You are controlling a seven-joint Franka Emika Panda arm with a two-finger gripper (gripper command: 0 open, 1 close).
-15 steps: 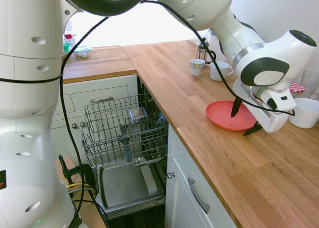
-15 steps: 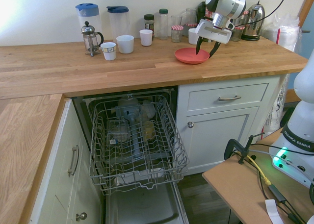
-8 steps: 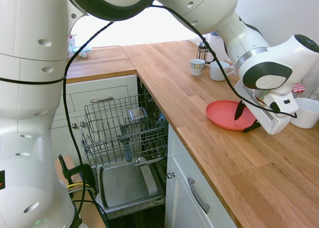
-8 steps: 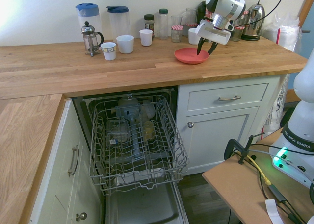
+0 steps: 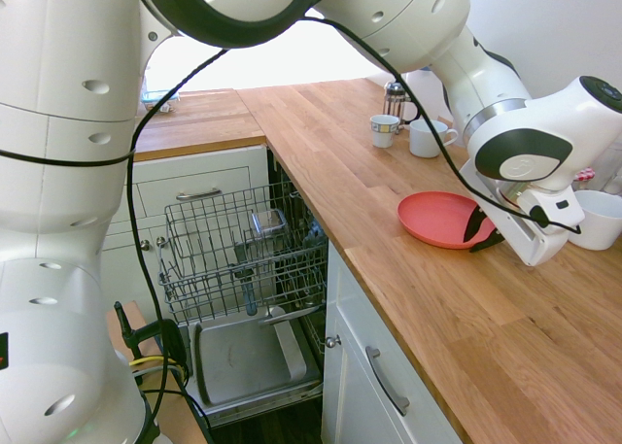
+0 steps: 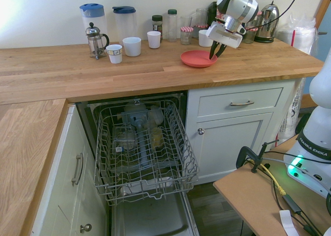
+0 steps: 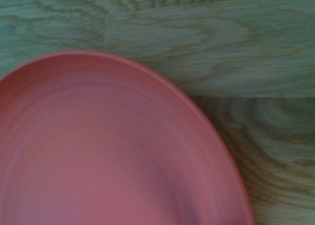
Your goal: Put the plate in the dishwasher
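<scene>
The coral-pink plate (image 5: 435, 218) lies on the wooden counter near its front edge, also visible as the plate (image 6: 196, 58) and filling the wrist view as the plate (image 7: 98, 151). My gripper (image 5: 478, 232) sits at the plate's rim on the side away from the dishwasher, its dark fingers pinched together on the edge. From the other side, the gripper (image 6: 216, 51) is at the plate's right rim. The dishwasher (image 5: 238, 250) stands open below the counter, with its wire rack (image 6: 142, 148) pulled out over the lowered door (image 5: 248, 357).
Two mugs (image 5: 385, 129) and a French press (image 5: 394, 98) stand further along the counter. A white bowl (image 5: 595, 219) sits just behind my gripper. Jugs (image 6: 93, 14), jars and a kettle (image 6: 268, 20) line the back wall. White cabinets flank the dishwasher.
The fingers have come together from wide open onto the plate's rim. The plate has shifted slightly along the counter towards the dishwasher.
</scene>
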